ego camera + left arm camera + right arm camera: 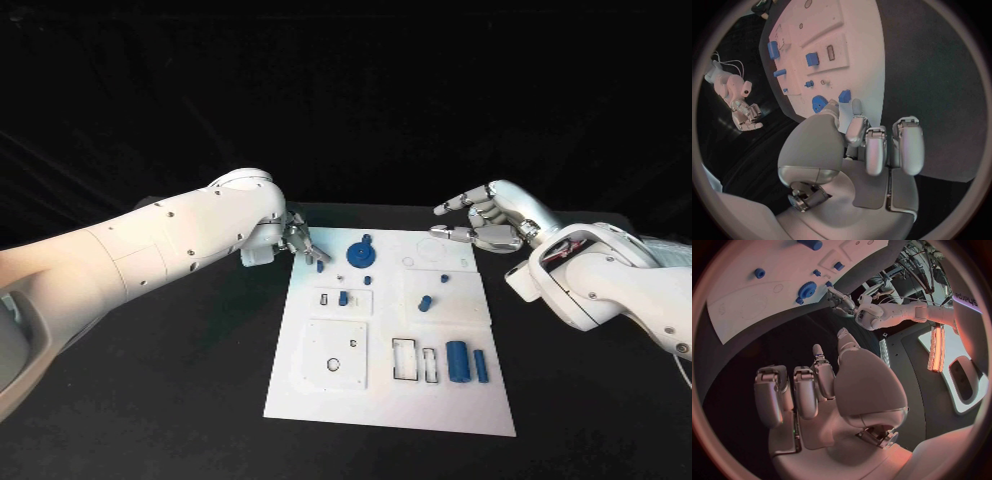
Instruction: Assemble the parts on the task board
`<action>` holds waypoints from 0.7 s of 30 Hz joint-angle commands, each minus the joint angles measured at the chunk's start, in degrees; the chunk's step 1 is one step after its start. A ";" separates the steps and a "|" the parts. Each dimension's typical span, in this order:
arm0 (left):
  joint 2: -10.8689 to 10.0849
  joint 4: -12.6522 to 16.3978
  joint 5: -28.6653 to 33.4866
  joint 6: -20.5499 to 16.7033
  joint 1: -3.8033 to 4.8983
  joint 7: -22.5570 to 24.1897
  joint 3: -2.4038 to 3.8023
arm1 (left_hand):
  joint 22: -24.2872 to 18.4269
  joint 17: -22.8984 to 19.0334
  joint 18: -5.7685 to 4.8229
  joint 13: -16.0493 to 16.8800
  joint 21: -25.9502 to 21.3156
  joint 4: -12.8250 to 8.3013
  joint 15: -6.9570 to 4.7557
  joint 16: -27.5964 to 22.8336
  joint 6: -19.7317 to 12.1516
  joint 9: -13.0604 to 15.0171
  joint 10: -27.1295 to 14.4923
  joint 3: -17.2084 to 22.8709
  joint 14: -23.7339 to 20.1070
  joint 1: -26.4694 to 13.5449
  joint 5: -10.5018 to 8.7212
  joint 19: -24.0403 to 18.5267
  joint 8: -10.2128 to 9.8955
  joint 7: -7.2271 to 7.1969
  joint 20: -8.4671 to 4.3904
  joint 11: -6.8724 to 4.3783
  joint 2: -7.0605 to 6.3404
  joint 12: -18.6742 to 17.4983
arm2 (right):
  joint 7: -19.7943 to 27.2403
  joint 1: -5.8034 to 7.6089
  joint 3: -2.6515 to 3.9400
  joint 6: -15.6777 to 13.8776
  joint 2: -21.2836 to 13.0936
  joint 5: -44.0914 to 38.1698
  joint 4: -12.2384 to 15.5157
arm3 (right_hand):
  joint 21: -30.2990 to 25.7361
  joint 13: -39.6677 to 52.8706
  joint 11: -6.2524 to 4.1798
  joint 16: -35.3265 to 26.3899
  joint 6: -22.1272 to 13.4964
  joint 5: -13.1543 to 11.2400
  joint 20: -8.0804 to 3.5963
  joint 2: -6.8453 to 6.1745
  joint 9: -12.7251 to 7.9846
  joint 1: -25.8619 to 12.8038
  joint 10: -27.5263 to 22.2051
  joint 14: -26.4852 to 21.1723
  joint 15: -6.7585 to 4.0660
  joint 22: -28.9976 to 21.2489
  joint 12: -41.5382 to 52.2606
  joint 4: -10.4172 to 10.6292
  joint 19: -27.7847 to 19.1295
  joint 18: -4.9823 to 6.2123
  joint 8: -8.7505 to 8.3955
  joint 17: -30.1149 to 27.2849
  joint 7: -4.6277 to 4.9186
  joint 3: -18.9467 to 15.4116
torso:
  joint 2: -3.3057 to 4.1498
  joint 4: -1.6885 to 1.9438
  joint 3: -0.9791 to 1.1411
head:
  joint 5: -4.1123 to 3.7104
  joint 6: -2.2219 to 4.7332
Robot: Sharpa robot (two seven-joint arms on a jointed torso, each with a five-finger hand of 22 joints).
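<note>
Task board (389, 400) lies flat at table (159, 420) ctr, blue parts on it: gear (361, 256) near far edge, two cylinders (457, 361) nr front-right. Left hand (300, 243) hovers at board's far-left corner, fingers apart, grasping nothing. Right hand (488, 222) sits off far-right corner, fingers spread, released.

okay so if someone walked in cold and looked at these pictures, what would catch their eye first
Probably the white task board lying mid-table, bright against the black table, dotted with small blue parts, such as the blue gear near its far end. Next, the two silver hands at that far end: the left hand at the board's corner, the right hand raised beyond the opposite corner, holding nothing.
</note>
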 commanded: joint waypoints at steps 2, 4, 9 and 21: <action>0.44 -0.11 1.26 1.61 -0.11 0.68 -0.01 | 5.41 15.08 -0.38 0.06 0.18 0.01 -0.39 0.18 0.05 0.16 0.36 0.49 5.93 0.72 0.10 1.58 0.21 -0.06 -0.36 -0.14 0.12 0.28 | 0.58 -0.05 0.00 0.60 0.14 -0.09 -0.01 | -0.37 5.90 -0.06 -0.24 0.03 0.34 0.24 0.48 0.03 -0.12 -0.46 5.64 0.03 11.19 -0.23 0.00 3.92 0.15 0.02 13.34 0.04 -0.37 | 0.06 -0.03 -0.02 | -0.05 -0.16; 0.57 -0.22 1.31 1.59 -0.18 0.66 -0.01 | 5.38 15.08 -0.37 0.08 0.16 -0.01 -0.38 0.18 0.05 0.21 0.37 0.58 5.93 0.83 0.10 1.56 0.21 -0.05 -0.36 -0.13 0.16 0.29 | 0.59 -0.05 0.00 0.61 0.17 -0.09 -0.02 | -0.37 5.90 -0.06 -0.24 0.03 0.34 0.24 0.48 0.03 -0.12 -0.46 5.64 0.03 11.19 -0.23 0.00 3.92 0.15 0.02 13.34 0.04 -0.37 | 0.07 -0.05 -0.02 | -0.07 -0.16; 0.80 -0.64 1.38 1.22 -0.38 0.55 -0.02 | 5.43 15.08 -0.38 0.13 0.18 -0.06 -0.37 0.18 0.08 0.43 0.40 0.93 5.93 1.26 0.08 1.57 0.26 -0.06 -0.35 -0.13 0.35 0.34 | 0.57 -0.05 0.00 0.64 0.19 -0.09 -0.07 | -0.37 5.90 -0.06 -0.24 0.03 0.34 0.24 0.48 0.03 -0.12 -0.46 5.64 0.03 11.19 -0.23 0.00 3.92 0.15 0.02 13.34 0.04 -0.37 | 0.04 0.00 -0.01 | -0.13 -0.28; 0.94 -0.76 1.40 1.07 -0.56 0.84 -0.03 | 5.55 15.08 -0.39 0.24 0.22 -0.31 -0.43 0.18 0.28 1.14 0.49 1.86 5.93 2.53 0.06 1.59 0.59 -0.22 -0.38 -0.24 1.13 0.45 | 0.53 -0.06 0.00 0.74 0.28 -0.09 -0.20 | -0.37 5.90 -0.06 -0.24 0.03 0.34 0.24 0.48 0.03 -0.12 -0.46 5.64 0.03 11.19 -0.23 0.00 3.92 0.15 0.02 13.34 0.04 -0.37 | 0.00 0.00 -0.02 | -0.21 -0.32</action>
